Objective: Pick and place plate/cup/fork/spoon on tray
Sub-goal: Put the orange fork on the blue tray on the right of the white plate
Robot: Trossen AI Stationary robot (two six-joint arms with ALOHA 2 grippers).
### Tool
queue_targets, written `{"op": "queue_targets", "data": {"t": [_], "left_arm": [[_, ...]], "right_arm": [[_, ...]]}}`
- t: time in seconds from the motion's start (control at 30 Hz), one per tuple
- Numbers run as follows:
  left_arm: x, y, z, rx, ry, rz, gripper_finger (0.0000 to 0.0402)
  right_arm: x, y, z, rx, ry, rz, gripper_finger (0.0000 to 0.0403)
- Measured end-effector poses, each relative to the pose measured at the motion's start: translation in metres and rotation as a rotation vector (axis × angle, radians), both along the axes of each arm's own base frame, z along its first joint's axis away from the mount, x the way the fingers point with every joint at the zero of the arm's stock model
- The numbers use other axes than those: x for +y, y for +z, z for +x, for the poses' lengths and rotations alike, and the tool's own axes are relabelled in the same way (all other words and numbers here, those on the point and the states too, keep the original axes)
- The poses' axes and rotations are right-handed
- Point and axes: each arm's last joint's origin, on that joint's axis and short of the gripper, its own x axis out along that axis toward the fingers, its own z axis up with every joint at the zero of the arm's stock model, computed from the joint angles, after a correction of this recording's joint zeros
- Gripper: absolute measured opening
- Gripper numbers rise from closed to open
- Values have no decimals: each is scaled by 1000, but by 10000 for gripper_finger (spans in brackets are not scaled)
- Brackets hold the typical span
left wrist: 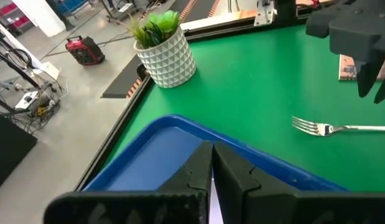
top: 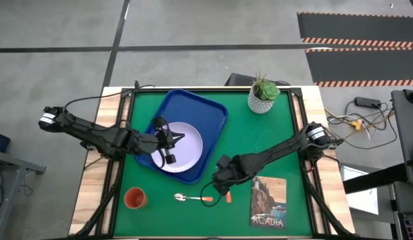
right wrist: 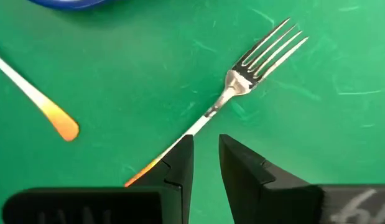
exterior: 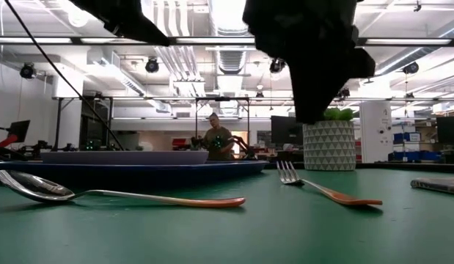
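The lavender-white plate (top: 187,148) lies in the blue tray (top: 207,109) at the table's far left. My left gripper (top: 178,139) hovers over the plate, shut and empty; the tray's rim (left wrist: 180,124) shows past its fingers. The fork (right wrist: 242,81) lies flat on the green mat, its orange handle (top: 227,199) near the front. My right gripper (right wrist: 206,149) hangs above the fork's shaft, slightly open, clear of it in the low view (exterior: 315,81). The spoon (top: 189,197) lies flat to the fork's left. The orange-red cup (top: 135,198) stands at the front left.
A white pot with a green plant (top: 263,97) stands at the far right of the mat. A picture book (top: 269,203) lies at the front right, beside my right gripper. Bare green mat (top: 259,140) lies between the tray and the pot.
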Motion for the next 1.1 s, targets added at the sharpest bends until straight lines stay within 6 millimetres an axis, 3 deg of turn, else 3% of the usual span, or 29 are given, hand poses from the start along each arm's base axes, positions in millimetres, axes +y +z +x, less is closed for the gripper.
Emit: {"op": "queue_targets", "data": {"t": [0.33,0.77,1.1], "left_arm": [[0,0,1,9,-9,21,0],[0,0,1,5,-8,18,0],[0,0,1,4,-6,14,0]], "right_arm": [[1,-17,4,7,-121,0,74],[3,-37,8,36,-217,-20,160],[5,-62,12,83,-232,-42,180]]}}
